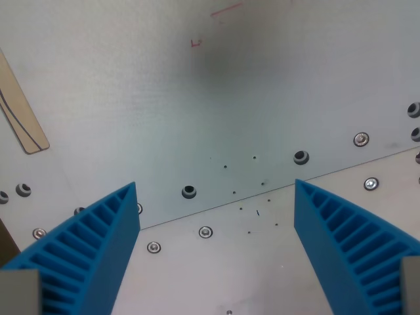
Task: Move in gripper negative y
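Observation:
My gripper [216,190] is open, with nothing between its two blue ribbed fingers. One finger [92,256] rises from the wrist view's lower left, the other finger [348,243] from the lower right. Both hang above a bare grey metal table top [216,105]. No object to grasp shows in this view.
A seam [262,195] between two metal plates runs diagonally under the fingers, lined with screws and bolt holes [300,157]. A thin wooden strip [18,115] lies at the wrist view's left edge. Faint red marks [197,42] sit on the plate at the top.

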`<control>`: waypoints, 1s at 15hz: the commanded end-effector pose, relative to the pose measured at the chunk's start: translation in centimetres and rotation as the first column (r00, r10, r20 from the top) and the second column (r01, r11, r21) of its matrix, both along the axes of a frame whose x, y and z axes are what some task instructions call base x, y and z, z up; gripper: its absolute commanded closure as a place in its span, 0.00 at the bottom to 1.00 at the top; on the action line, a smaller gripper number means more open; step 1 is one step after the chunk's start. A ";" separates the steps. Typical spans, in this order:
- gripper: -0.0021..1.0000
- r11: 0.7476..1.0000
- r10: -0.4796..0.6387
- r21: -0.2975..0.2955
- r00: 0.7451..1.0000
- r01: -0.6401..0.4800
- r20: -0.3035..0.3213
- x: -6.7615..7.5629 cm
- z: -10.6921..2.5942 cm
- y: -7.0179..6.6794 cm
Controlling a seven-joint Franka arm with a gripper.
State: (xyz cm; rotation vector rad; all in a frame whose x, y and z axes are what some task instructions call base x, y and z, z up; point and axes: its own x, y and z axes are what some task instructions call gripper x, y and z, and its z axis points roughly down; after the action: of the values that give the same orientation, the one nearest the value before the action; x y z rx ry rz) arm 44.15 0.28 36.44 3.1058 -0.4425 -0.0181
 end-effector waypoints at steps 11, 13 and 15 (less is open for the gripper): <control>0.00 1.000 0.000 0.000 1.000 0.000 0.005 1.5 0.2 5.3; 0.00 1.000 0.000 0.000 1.000 0.000 0.005 1.8 0.2 6.2; 0.00 1.000 0.000 0.000 1.000 0.000 0.005 2.1 0.2 7.2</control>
State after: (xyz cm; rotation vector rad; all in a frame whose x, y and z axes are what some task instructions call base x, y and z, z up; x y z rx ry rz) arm 45.50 7.02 36.27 3.1159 -0.4153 0.0255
